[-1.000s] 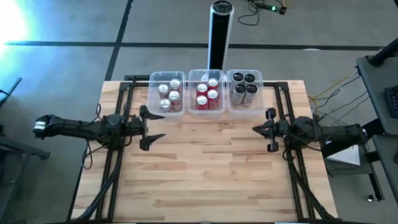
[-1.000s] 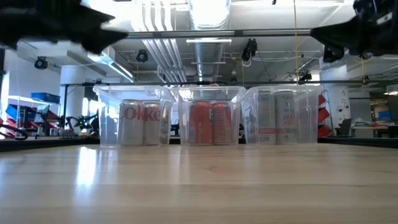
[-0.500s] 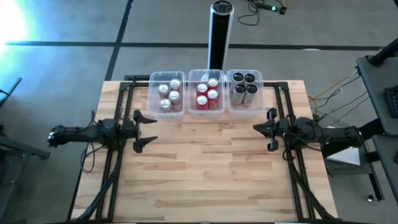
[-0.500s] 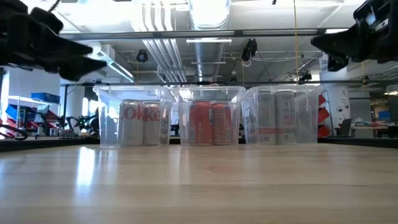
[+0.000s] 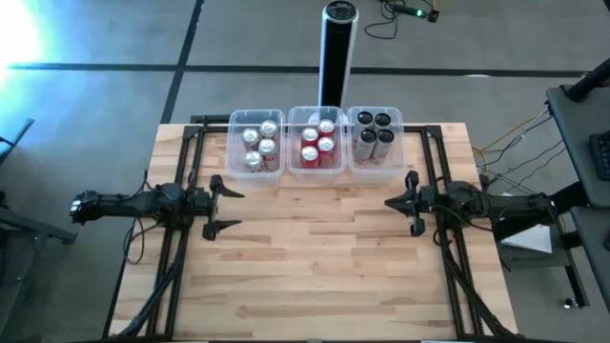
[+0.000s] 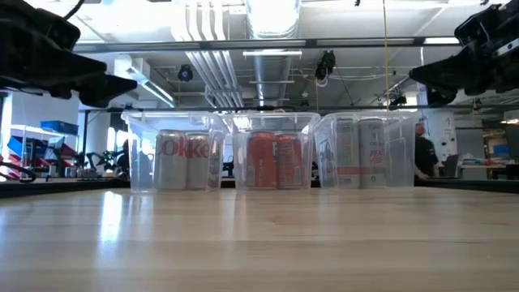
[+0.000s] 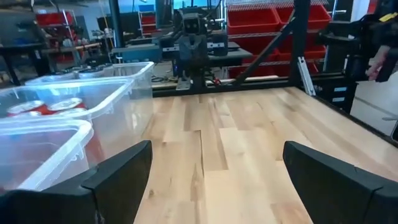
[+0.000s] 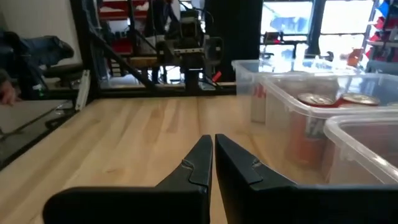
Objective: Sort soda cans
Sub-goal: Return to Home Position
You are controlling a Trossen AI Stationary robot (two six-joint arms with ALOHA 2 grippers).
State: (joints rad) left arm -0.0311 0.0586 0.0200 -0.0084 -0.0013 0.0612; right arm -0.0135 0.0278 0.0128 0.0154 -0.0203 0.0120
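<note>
— So, from above: where are the soda cans (image 5: 326,127)?
— All in three clear tubs lined up along the far edge of the desk (image 5: 315,257). The silver cans (image 5: 258,148) sit in the left tub (image 5: 255,174), the red cans (image 5: 311,152) in the centre tub (image 5: 316,170), and the dark cans (image 5: 375,133) in the right tub (image 5: 376,170). A tall black post (image 5: 336,57) stands just behind the centre tub.
— And the arms?
— Each lies over its own side of the desk, apart from the tubs. The left claw (image 5: 227,204) has its fingers spread wide; the right claw (image 5: 391,202) points inward.
— At desk height?
— The tubs stand side by side, cans upright inside. The left claw (image 6: 122,85) and right claw (image 6: 426,75) hang in the air above the desk. A person (image 6: 422,158) stands in the room beyond.
— The left wrist camera?
— The fingers (image 7: 118,180) are far apart, bare desk between them, nothing held.
— The right wrist?
— The fingers (image 8: 196,165) are pressed together, gripping nothing, with red cans (image 8: 323,99) in a tub nearby
</note>
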